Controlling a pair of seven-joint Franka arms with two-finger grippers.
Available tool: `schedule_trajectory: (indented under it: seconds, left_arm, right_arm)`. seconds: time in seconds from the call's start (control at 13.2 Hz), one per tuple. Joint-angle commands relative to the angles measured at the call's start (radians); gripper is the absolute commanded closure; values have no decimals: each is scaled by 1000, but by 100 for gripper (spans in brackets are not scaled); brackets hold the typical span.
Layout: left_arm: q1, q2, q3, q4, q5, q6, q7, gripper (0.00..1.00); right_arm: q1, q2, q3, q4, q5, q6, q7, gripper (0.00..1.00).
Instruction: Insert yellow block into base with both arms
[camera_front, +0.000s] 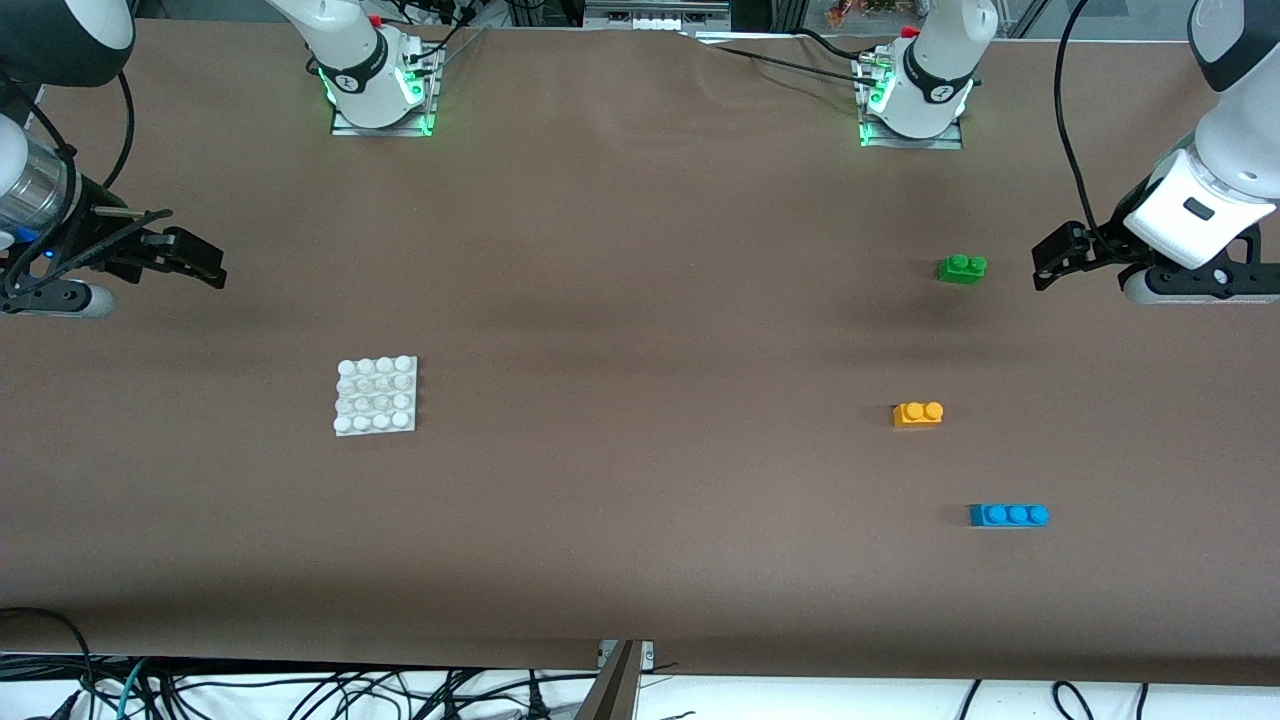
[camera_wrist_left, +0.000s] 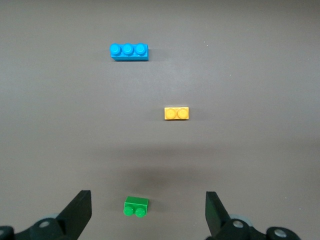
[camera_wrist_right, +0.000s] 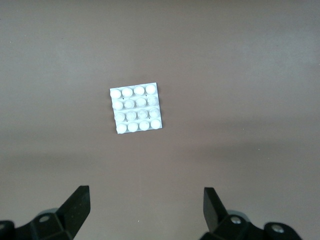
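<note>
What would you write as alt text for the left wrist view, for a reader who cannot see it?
Three toy bricks lie apart on a brown table: a green brick closest to the camera, then the yellow block, then a longer blue brick. The left gripper hangs above with its black jaws wide open, holding nothing.

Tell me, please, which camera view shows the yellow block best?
The left wrist view: the yellow block lies mid-frame, unobstructed, both studs clear from above. The front view shows it smaller, between the green brick and the blue brick. The right wrist view does not show it.
</note>
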Motion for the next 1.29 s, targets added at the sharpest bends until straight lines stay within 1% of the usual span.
schedule_trajectory:
  seconds: [0.0,1.21]
  left_arm:
    - [-1,10,5,24,-29,-15,27,0]
    - [-1,10,7,24,-27,-18,30,0]
  right_arm:
    - [-5,3,7,17,-13,6,12,0]
    - [-4,5,7,19,-13,20,12,0]
